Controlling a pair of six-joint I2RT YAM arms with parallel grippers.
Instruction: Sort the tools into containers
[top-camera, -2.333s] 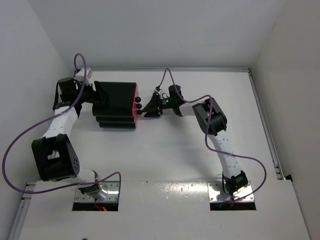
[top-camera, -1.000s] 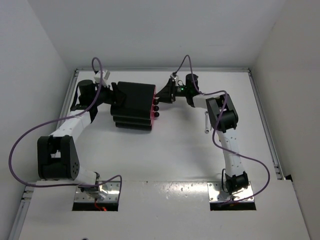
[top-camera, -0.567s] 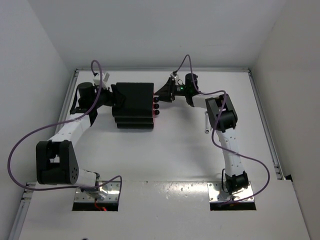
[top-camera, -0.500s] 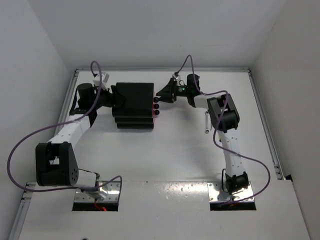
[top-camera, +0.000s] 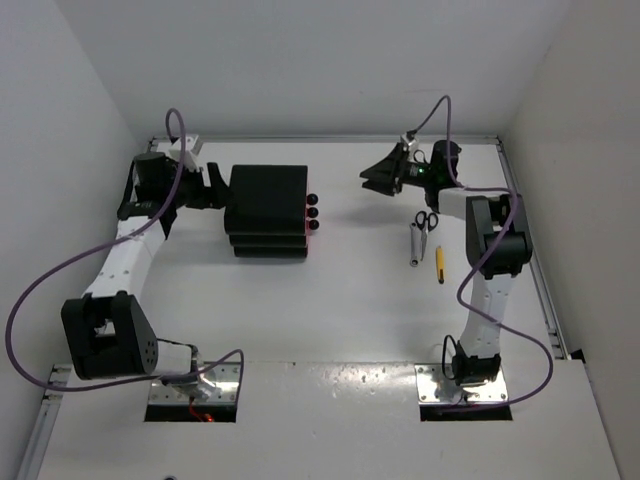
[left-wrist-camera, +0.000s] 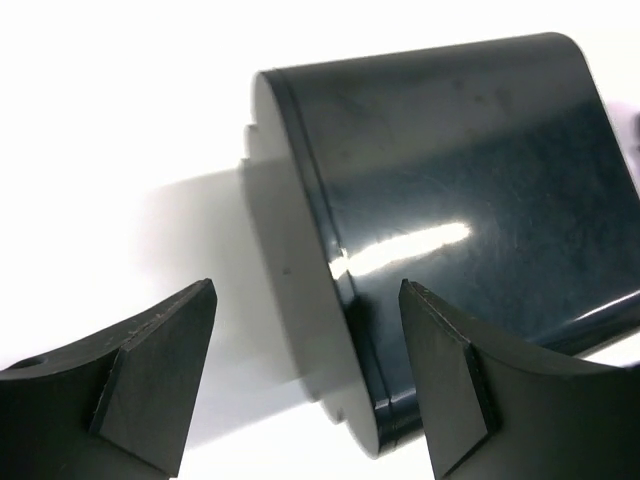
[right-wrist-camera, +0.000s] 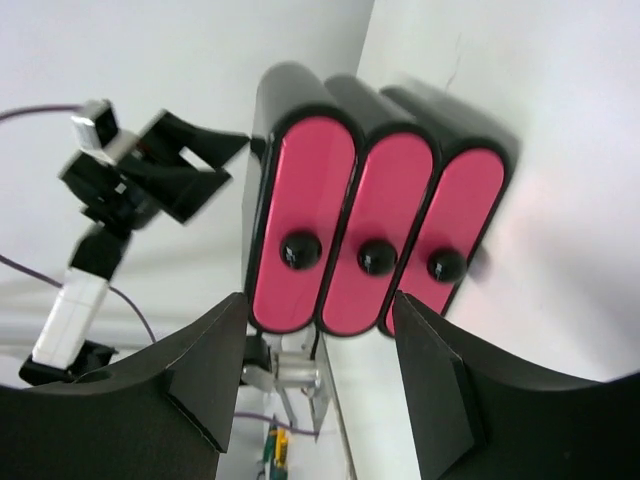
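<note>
Top: black three-tier drawer unit (top-camera: 268, 190) sits at far left of white table (top-camera: 330, 300). Left gripper (top-camera: 215, 187) is just left of it; right gripper (top-camera: 372, 178) is apart, to the right. Black-handled scissors (top-camera: 426, 220), thin silver wrench (top-camera: 414, 245) and yellow pen-like cutter (top-camera: 439, 264) lie beside right arm.
Left wrist: fingers spread, facing unit's glossy back.
Right wrist: fingers spread; three magenta-pink drawers (right-wrist-camera: 300, 190) pushed in.

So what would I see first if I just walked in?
Probably the black drawer unit at the back left, with its three bright pink drawers all shut. Both open grippers face it, the left gripper on its left, the right gripper on its right; scissors, a silver wrench and a yellow cutter lie to the right.
</note>
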